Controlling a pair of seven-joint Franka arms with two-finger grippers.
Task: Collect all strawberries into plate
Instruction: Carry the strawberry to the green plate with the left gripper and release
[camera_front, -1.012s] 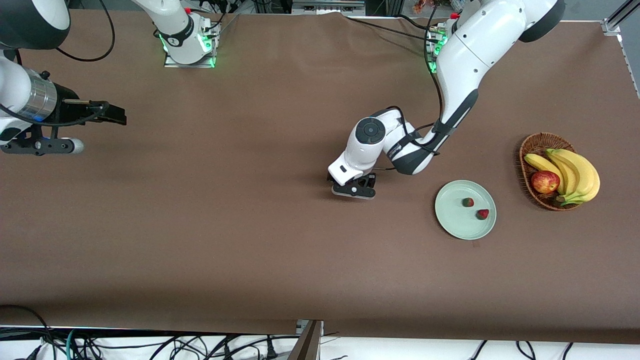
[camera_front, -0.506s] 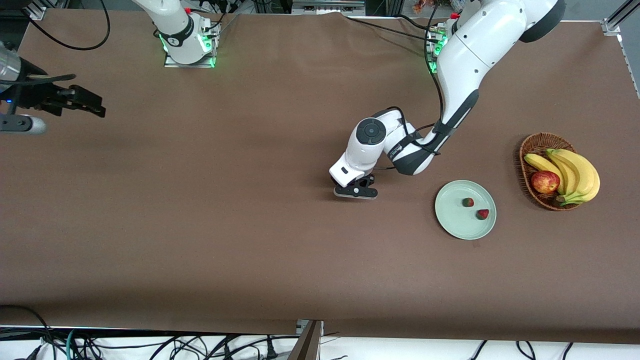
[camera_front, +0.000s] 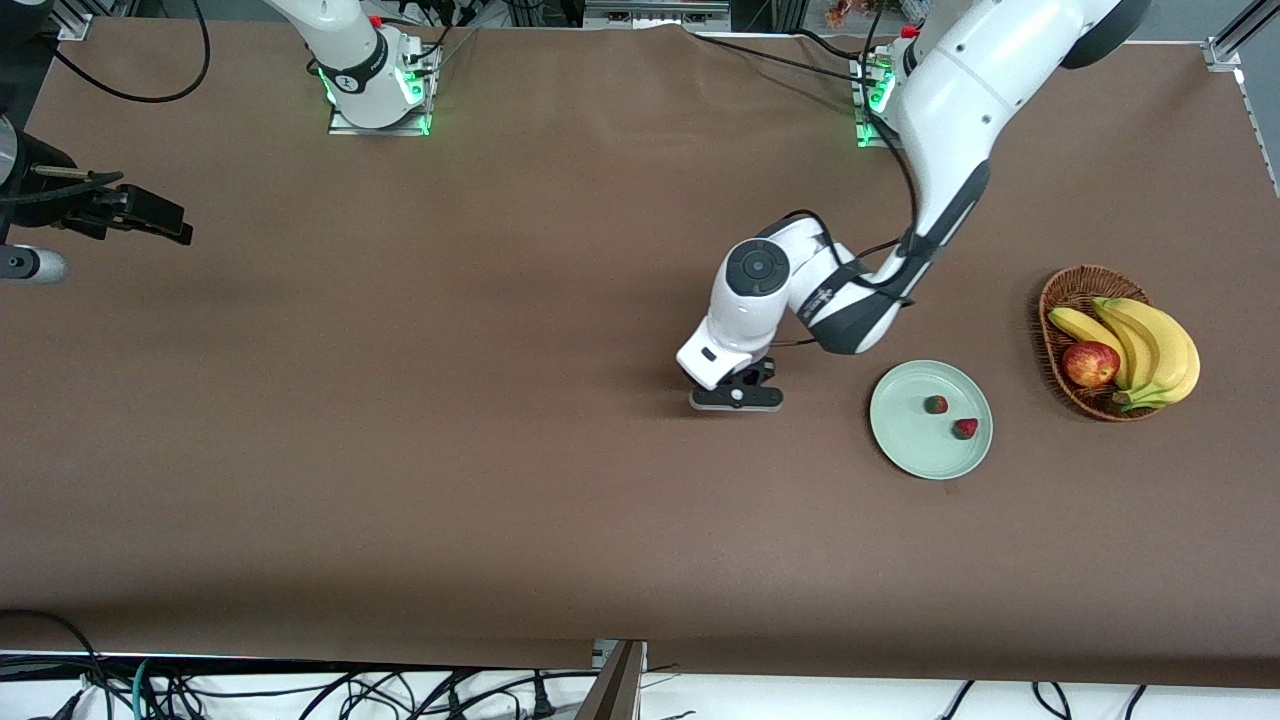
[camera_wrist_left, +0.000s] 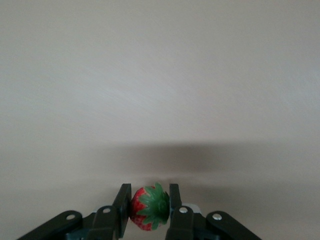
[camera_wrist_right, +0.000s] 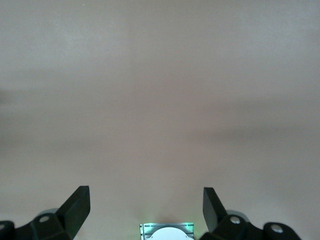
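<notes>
My left gripper (camera_wrist_left: 148, 206) is shut on a small red strawberry (camera_wrist_left: 148, 207) with a green leafy top, pinched between its two black fingers. In the front view this gripper (camera_front: 736, 396) hangs over the bare brown table beside the plate, toward the right arm's end, and the berry is hidden under the hand. The pale mint-green plate (camera_front: 905, 437) holds two strawberries, one (camera_front: 935, 404) farther from the front camera and one (camera_front: 964, 428) nearer. My right gripper (camera_wrist_right: 146, 204) is open with nothing between its fingers; it waits over the right arm's end of the table (camera_front: 150, 220).
A brown wicker basket (camera_front: 1060, 295) with bananas (camera_front: 1150, 345) and a red apple (camera_front: 1090, 363) stands beside the plate at the left arm's end. Both arm bases sit at the table's top edge. Cables hang below the table's front edge.
The left gripper has shut on the strawberry and shifted toward the plate. The right arm has drawn back toward its end of the table.
</notes>
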